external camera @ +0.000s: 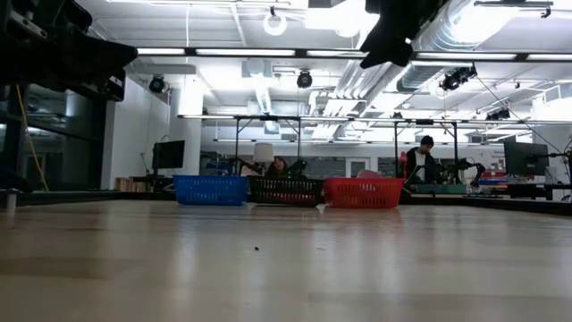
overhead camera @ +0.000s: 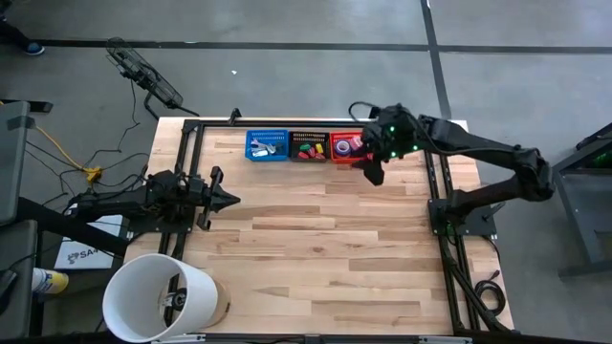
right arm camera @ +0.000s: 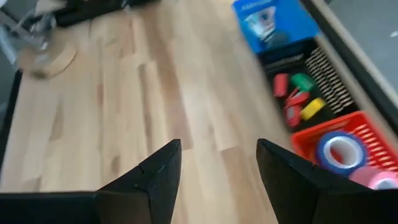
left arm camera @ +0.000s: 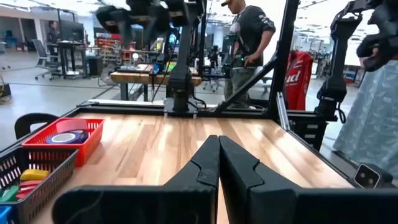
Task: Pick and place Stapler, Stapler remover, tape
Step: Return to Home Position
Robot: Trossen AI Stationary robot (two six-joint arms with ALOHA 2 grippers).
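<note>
- Left gripper [overhead camera: 226, 199]: fingers pressed together, holding nothing; raised over the table's [overhead camera: 325, 248] left side, well apart from the bins.
- Blue bin [external camera: 210, 190], far edge of the table: staple remover [right arm camera: 264, 25] inside, blurred.
- Black bin [external camera: 286, 190], touching the blue one: staplers [right arm camera: 302, 81] in red, green and yellow.
- Red bin [external camera: 364, 192], last in the row: tape rolls, blue [right arm camera: 339, 151] and pink [right arm camera: 376, 180] visible.
- Right gripper [right arm camera: 217, 149]: fingers partly open, empty; raised above the table just in front of the red bin, the tape near it and lower.
</note>
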